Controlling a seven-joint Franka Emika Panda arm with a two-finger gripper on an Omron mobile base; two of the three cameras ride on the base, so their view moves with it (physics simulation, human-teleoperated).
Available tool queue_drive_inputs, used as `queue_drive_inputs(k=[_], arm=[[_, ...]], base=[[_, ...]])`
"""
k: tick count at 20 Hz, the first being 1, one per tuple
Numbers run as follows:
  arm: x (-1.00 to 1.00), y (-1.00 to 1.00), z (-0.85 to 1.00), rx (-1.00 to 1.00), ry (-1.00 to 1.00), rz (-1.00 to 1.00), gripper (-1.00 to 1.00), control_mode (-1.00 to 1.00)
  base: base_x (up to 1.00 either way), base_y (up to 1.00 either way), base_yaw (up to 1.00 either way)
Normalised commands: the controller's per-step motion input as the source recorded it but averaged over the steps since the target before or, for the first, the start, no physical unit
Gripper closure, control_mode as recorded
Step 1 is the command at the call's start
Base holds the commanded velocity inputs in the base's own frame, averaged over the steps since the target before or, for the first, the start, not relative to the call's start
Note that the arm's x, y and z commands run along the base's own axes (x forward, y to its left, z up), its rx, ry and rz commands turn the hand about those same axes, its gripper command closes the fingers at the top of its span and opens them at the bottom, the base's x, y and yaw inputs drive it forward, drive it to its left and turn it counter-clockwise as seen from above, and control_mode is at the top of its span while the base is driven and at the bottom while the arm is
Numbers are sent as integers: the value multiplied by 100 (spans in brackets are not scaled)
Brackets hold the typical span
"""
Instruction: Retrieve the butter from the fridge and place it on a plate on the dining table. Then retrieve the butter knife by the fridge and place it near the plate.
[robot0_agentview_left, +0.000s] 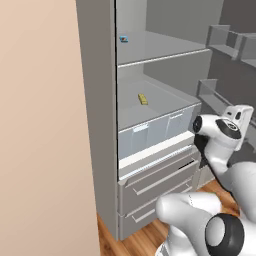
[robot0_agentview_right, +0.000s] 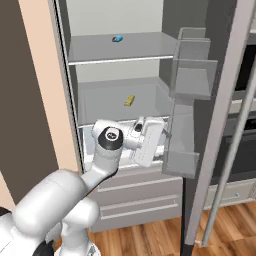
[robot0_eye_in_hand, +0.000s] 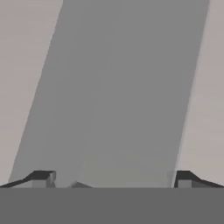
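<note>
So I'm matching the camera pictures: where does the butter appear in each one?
Left base view: butter just right of centre, on the middle fridge shelf.
Right base view: centre, above the arm.
Hand view: I can't find it.
Shared landmark: blue-and-red packet one shelf higher.

No readable text, labels, brands or numbers anywhere

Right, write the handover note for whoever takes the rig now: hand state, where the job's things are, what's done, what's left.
Hand: open, holding nothing, facing a plain grey surface.
Tall grey stainless-steel fridge: door open.
Small pale-yellow butter stick: lying on the middle shelf, untouched. The white arm's wrist is below that shelf, in front of the clear drawers.
Small blue-and-red packet on the upper shelf: not part of the job.
Done: fridge opened.
Left: grasp butter, carry it to the plate on the dining table, then fetch the butter knife and lay it near the plate.
</note>
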Motion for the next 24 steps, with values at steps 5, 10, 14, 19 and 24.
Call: queue_drive_inputs(k=[5, 10, 14, 19, 24], arm=[[34, -100, -22, 1, 1, 0, -100, -100], [-27, -49, -4, 0, -1, 0, -100, -100], [-95, 84, 2, 0, -16, -8, -100, -100], [-29, 71, 15, 19, -24, -11, -100, -100], [20, 51, 0, 78, -27, -13, -100, -100]], base=[[0, 0, 0], [0, 0, 0], [0, 0, 0], [0, 0, 0], [0, 0, 0]])
